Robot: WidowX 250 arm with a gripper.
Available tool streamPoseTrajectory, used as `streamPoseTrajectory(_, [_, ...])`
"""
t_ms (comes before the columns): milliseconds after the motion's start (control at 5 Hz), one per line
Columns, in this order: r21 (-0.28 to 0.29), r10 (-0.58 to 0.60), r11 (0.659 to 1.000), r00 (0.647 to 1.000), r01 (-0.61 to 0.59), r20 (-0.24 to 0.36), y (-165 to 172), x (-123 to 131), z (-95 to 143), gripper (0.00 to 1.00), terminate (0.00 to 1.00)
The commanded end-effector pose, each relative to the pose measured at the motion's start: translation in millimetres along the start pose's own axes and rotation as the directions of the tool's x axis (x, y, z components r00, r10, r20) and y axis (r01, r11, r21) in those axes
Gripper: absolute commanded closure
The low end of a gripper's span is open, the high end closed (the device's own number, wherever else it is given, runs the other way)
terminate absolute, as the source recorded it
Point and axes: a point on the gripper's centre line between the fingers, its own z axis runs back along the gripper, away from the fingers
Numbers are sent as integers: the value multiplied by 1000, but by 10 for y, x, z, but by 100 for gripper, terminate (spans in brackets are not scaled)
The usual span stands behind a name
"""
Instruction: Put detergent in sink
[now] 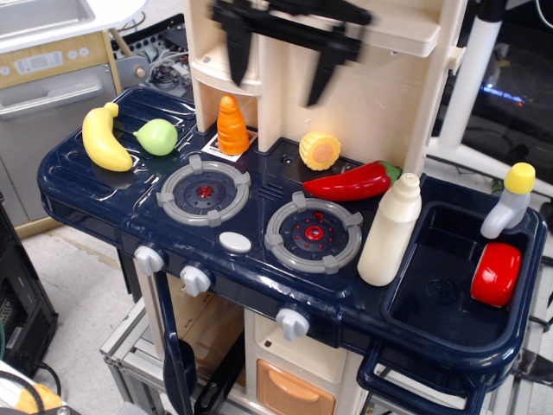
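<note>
The detergent (390,231), a cream-white bottle with a white cap, stands upright on the navy counter just left of the sink (436,298). The sink is a dark navy basin with a round drain mark; a red round toy (496,274) lies at its right side. My gripper (281,73) is high at the top of the view, in front of the cream cabinet, blurred by motion. Its two dark fingers (239,54) hang down wide apart with nothing between them. It is far above and to the left of the detergent.
A red pepper (350,182), corn piece (320,150), carrot (232,126), green fruit (156,137) and banana (103,138) lie on the counter. Two grey burners (313,232) sit in the middle. A grey faucet with yellow knob (510,201) stands behind the sink.
</note>
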Motion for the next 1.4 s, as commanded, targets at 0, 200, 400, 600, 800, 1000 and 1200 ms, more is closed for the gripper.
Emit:
streamPoseTrajectory(0, [-57, 71, 996, 997, -70, 8, -521, 24, 298, 0, 0])
streamPoseTrajectory(200, [-54, 101, 993, 995, -101, -2, -708, 15, 308, 0, 0])
streamPoseTrajectory(400, [-78, 108, 991, 994, -106, 32, -788, -64, 179, 0, 0])
streamPoseTrajectory(600, [-60, 59, 997, 997, -55, 54, -822, -86, 54, 0, 0])
streamPoseTrajectory(800, [-68, 25, 998, 996, -20, 82, -786, -110, -67, 0, 0])
streamPoseTrajectory(1000, [-86, 20, 996, 995, -12, 96, -815, -120, -135, 0, 0])
streamPoseTrajectory(1200, [-61, 4, 998, 993, 3, 115, -844, -160, -225, 0, 0])
